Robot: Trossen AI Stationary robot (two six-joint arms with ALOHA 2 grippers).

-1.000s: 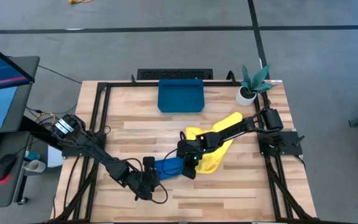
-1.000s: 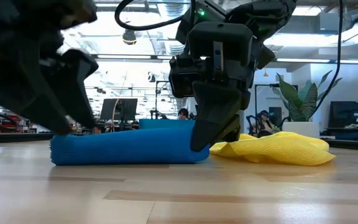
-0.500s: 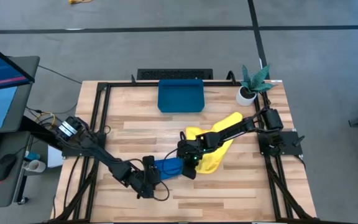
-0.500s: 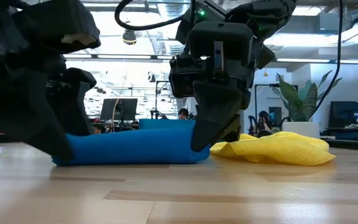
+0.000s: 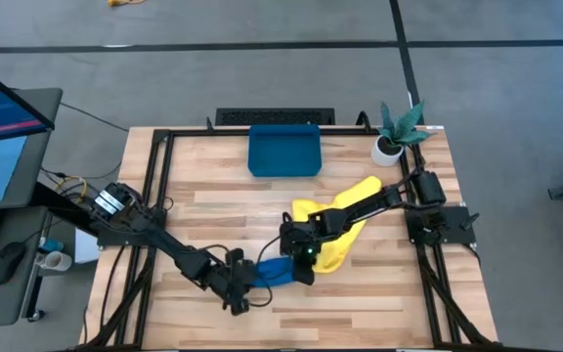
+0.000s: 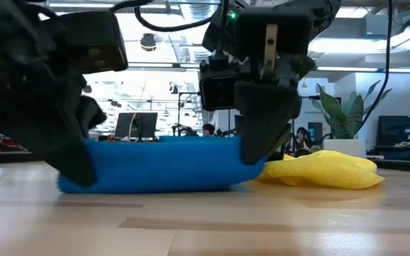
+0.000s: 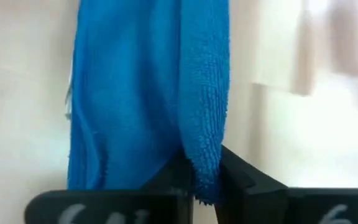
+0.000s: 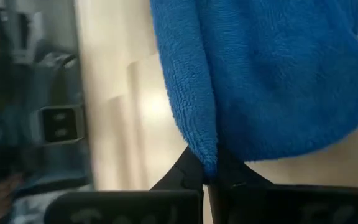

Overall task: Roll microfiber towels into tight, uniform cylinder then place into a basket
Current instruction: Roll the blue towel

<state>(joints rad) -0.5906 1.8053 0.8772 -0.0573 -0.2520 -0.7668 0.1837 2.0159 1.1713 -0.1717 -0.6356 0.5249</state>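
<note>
I see the wooden table (image 5: 213, 210) with the dark-blue basket (image 5: 284, 150) at its far edge. The folded blue towel (image 6: 162, 165) lies near the front, beside the yellow towel (image 5: 345, 220); left gripper (image 5: 240, 289) and right gripper (image 5: 304, 264) each pinch one end.

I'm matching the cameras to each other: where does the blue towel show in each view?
High view: blue towel, lower middle, between both grippers.
Low view: towel, centre-left, on the table.
Left wrist view: towel, filling the middle.
Right wrist view: towel, upper right.
Shared landmark: the pale wooden table.
</note>
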